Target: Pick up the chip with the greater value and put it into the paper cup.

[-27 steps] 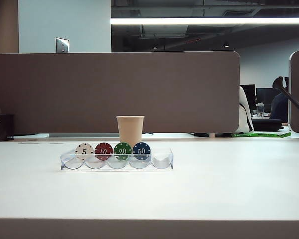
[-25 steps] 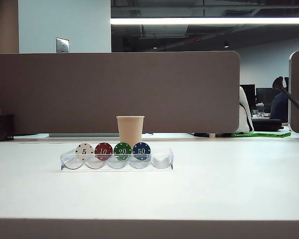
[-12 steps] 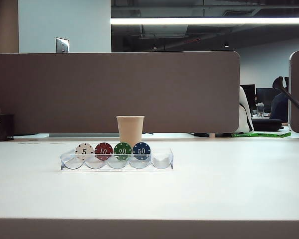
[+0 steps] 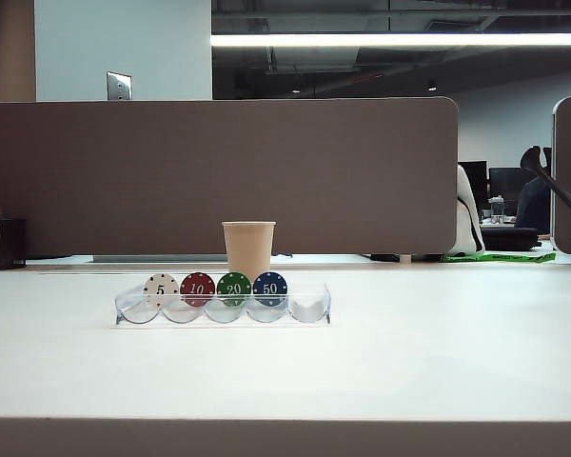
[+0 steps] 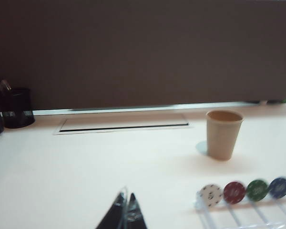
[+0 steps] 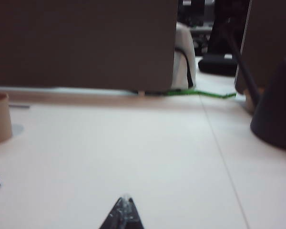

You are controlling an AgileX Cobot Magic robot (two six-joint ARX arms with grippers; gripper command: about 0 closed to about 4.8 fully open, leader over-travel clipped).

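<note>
We see the chip (image 4: 269, 288), blue "50", on edge in the clear rack (image 4: 223, 311), last occupied slot, just before the paper cup (image 4: 248, 249). Likely light, stiff and slick, so pinch its exposed upper edge across the faces. Left gripper (image 5: 126, 210) and right gripper (image 6: 125, 207) look pressed together, well short of it. The exterior view alone reads values; the left wrist view blurs them.

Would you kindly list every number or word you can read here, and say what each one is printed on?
"5": white chip in the clear rack.
"10": red chip.
"20": green chip.
"50": blue chip.
Paper cup: no print visible.
In the left wrist view the chip numbers are too blurred to read.
</note>
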